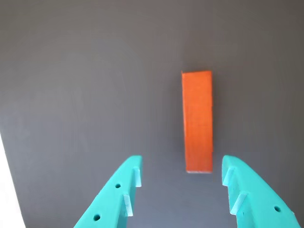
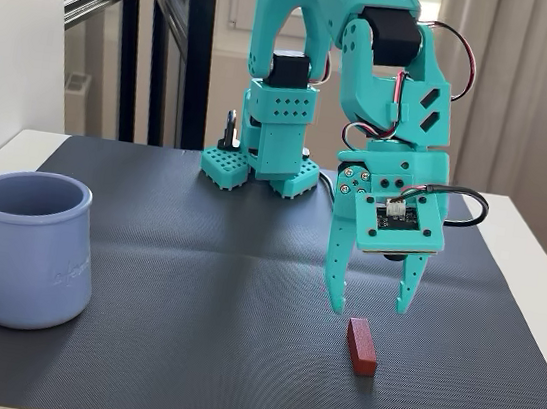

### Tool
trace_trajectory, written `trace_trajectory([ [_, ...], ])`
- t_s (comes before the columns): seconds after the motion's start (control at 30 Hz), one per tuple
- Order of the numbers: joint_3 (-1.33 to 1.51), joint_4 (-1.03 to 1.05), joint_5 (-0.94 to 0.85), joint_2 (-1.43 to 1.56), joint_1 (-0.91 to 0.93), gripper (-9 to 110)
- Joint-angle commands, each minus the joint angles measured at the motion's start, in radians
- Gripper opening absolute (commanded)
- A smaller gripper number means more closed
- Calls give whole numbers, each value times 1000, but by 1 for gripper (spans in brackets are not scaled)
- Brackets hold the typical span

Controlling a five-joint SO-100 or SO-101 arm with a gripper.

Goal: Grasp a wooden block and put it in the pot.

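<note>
A white surface (image 2: 540, 250) carries a dark grey woven mat (image 2: 192, 285) that covers most of it; behind stand black-framed glass doors (image 2: 164, 39) on the left of the fixed view, a white wall, and pale curtains (image 2: 541, 88) on the right, all in daylight. One teal arm (image 2: 372, 66) is bolted at the far edge of the mat; there is one wooden block (image 2: 362, 345) and one pot (image 2: 30, 248).

The fingers (image 2: 343, 264) point down, partly open and holding nothing; they hang just above the mat, the gripper (image 2: 370, 306) poised over the far end of the block without touching it; in the wrist view the block (image 1: 197, 121) lies flat and lengthwise, its near end between the two teal tips, nearer the right one (image 1: 232, 175). The pot stands upright at the left of the fixed view, well apart from the block; nothing can be seen inside it from here.
</note>
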Motion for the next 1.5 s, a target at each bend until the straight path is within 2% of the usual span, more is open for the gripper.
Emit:
trace_trajectory([
  [0.0, -92, -3, 0, -28, 0, 20],
  [0.83, -133, -3, -100, -127, 44, 19],
  [1.1, -132, -3, -172, -127, 46, 7],
  [1.47, -130, -3, -221, -127, 49, 1],
])
